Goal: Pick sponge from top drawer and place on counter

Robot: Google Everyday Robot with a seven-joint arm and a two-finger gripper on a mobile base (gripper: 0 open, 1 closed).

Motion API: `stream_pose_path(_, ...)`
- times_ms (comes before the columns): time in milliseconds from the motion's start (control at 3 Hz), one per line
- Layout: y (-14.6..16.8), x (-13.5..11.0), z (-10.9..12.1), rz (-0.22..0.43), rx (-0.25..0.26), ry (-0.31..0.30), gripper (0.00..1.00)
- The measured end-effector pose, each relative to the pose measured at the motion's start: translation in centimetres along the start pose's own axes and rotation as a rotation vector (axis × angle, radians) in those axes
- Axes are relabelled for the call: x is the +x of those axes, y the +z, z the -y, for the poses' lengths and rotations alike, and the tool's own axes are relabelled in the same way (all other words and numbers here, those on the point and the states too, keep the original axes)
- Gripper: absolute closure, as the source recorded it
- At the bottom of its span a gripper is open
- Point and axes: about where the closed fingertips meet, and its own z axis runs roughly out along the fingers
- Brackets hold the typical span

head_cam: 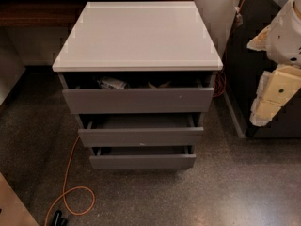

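Top drawer (138, 100) stands ajar, but I see no sponge. My gripper (275, 95) hangs beyond the table's (138, 32) right edge, open. Whole pick left.

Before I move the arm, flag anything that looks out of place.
All three drawers stand ajar: the top drawer, with crumpled clutter inside, the middle drawer and the bottom drawer. An orange cable loops loose on the floor at lower left. The gripper hangs at the right edge, away from the drawers. No sponge shows.
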Motion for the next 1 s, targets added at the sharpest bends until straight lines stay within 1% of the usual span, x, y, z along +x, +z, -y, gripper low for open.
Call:
stream_pose_path(333,0.3,0.0,0.1,0.004,-0.001,0.0,0.0)
stream_pose_path(667,1.6,-0.1,0.6,0.025,-0.006,0.0,0.0)
stream_pose_path(1000,4.2,0.8,1.3,0.098,-0.078,0.081,0.0)
